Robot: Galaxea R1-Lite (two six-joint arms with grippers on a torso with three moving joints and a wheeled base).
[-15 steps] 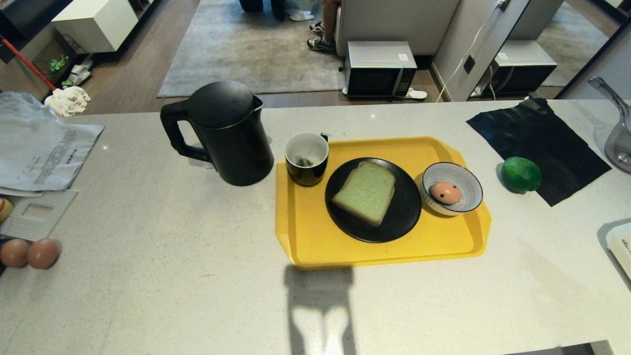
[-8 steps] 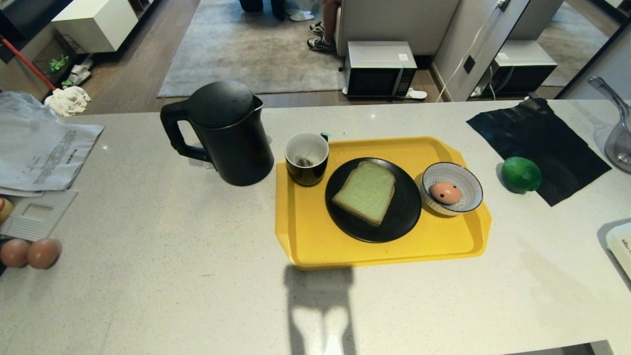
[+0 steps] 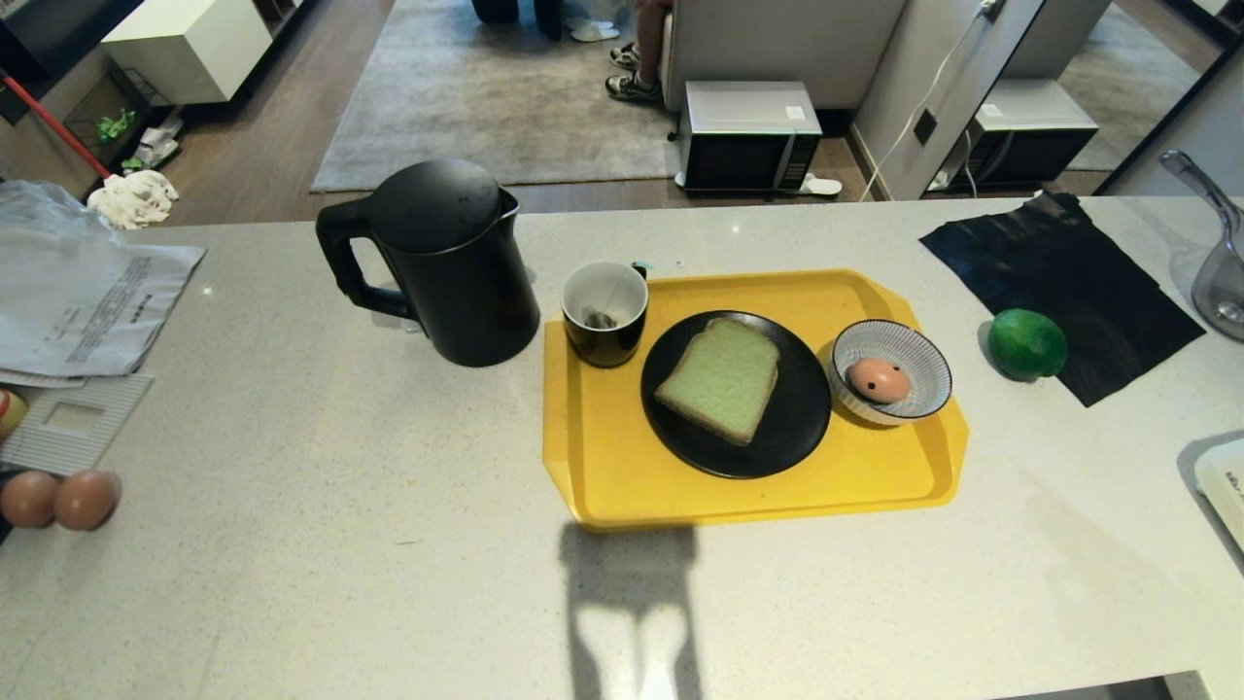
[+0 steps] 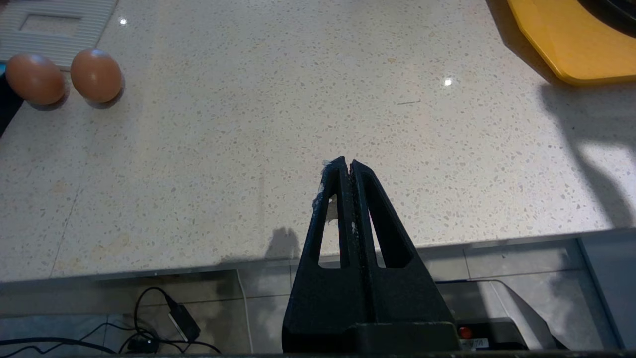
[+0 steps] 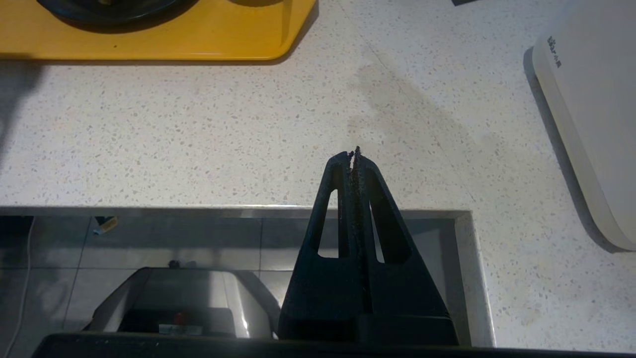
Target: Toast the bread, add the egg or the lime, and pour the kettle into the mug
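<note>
Nothing is in hand yet. The left gripper (image 4: 346,164) and right gripper (image 5: 352,155), both clenched empty, hang at the counter's near edge. On the yellow tray (image 3: 622,467), the green bread (image 3: 721,377) lies on a black plate (image 3: 777,442), the first thing to reach for, likely.

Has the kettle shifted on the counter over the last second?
No. The kettle stands in the same spot left of the yellow tray, with the same gap to the mug as in both earlier head views.
</note>
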